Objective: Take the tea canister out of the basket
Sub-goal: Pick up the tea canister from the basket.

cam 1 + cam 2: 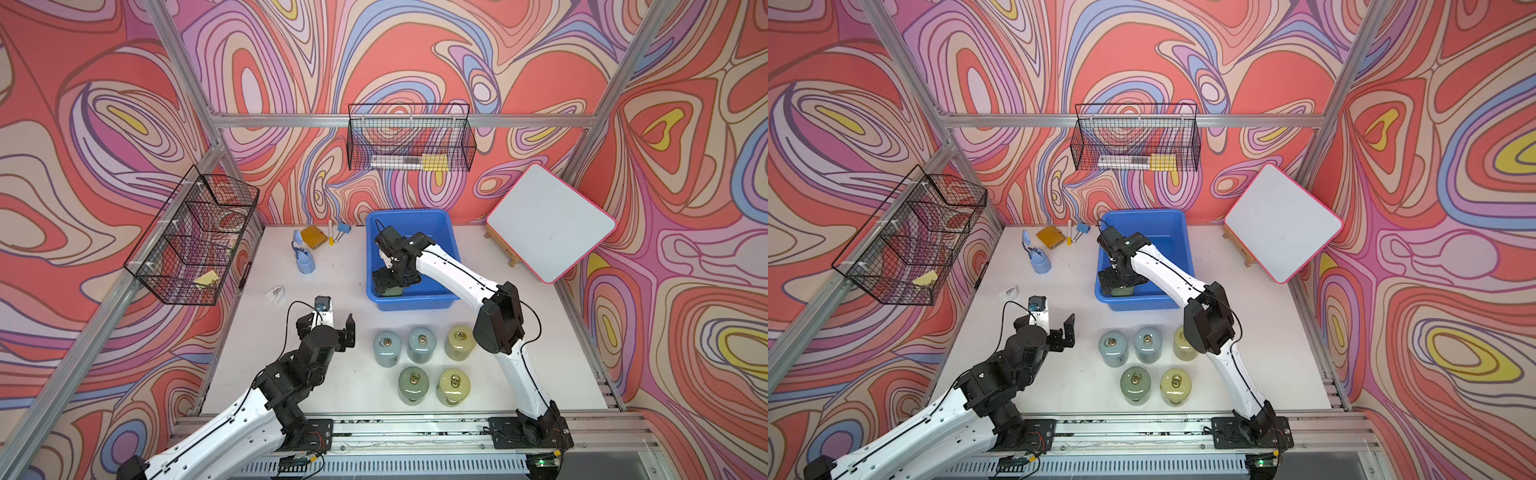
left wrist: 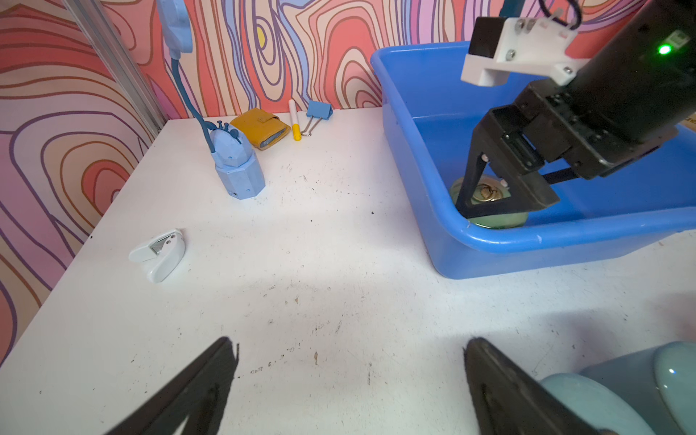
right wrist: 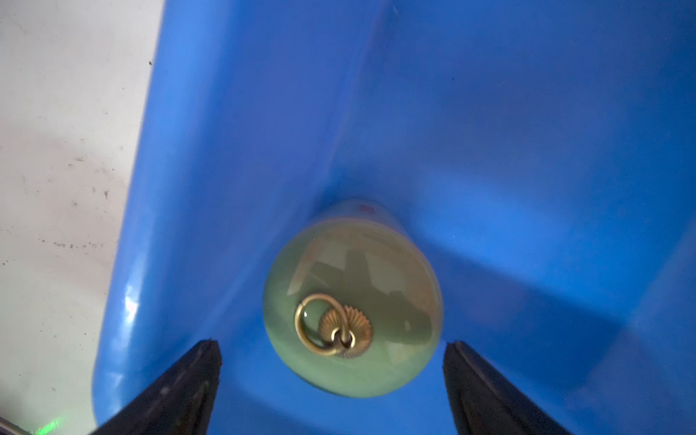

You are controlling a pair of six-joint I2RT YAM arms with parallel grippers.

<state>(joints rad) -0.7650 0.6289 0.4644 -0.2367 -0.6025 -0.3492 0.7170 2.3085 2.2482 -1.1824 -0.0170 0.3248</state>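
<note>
The blue basket [image 1: 411, 214] [image 1: 1144, 212] stands at the back middle of the table. A pale green tea canister [image 3: 352, 278] with a brass ring on its lid stands upright in the basket's near left corner [image 2: 501, 222]. My right gripper [image 3: 331, 344] [image 1: 384, 282] reaches down into the basket, open, with one finger on each side of the lid and a gap showing on both sides. My left gripper [image 2: 348, 341] [image 1: 327, 322] hovers open over bare table in front of the basket, to its left, with nothing between its fingers.
Several tea canisters [image 1: 422, 345] stand on the table in front of the basket. A blue gadget [image 1: 305, 262], yellow wallet [image 1: 313, 237], marker and binder clip lie at the back left, and a white clip [image 1: 276, 293] nearer. A whiteboard [image 1: 550, 222] leans at the right. Two wire baskets [image 1: 409, 137] hang on the walls.
</note>
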